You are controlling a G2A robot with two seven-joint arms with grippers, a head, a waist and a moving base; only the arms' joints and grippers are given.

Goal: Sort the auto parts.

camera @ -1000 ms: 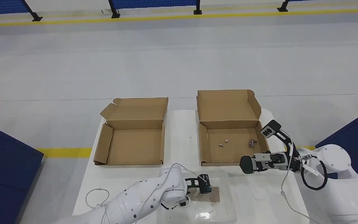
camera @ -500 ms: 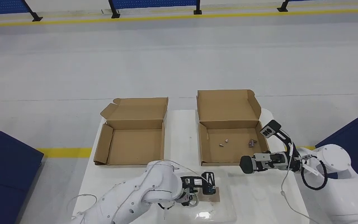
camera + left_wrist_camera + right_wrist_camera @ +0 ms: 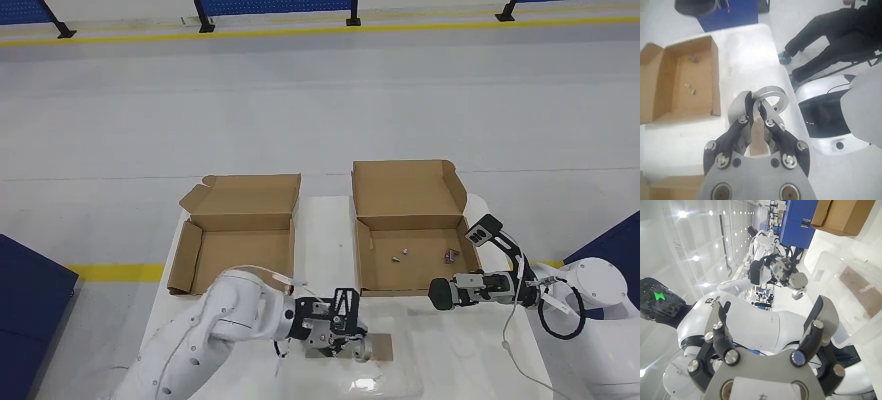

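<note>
Left fingers (image 3: 748,106) clamp ring (image 3: 771,89) above tray (image 3: 405,370) at near edge of surface (image 3: 325,250). Right fingers (image 3: 815,309) open, beside right box (image 3: 420,270). Step: ring transfer to box. Next: likely left box (image 3: 240,262), since right one holds small parts (image 3: 397,255); release above it.

The white rectangular table (image 3: 325,250) carries three things. An open brown cardboard box (image 3: 240,262) sits toward its 10 o'clock, lid flap raised at the far side. A second open brown cardboard box (image 3: 410,245) sits toward 1 o'clock, with bare tabletop between them. A clear plastic tray (image 3: 402,372) rests at 6 o'clock, by the near edge.
</note>
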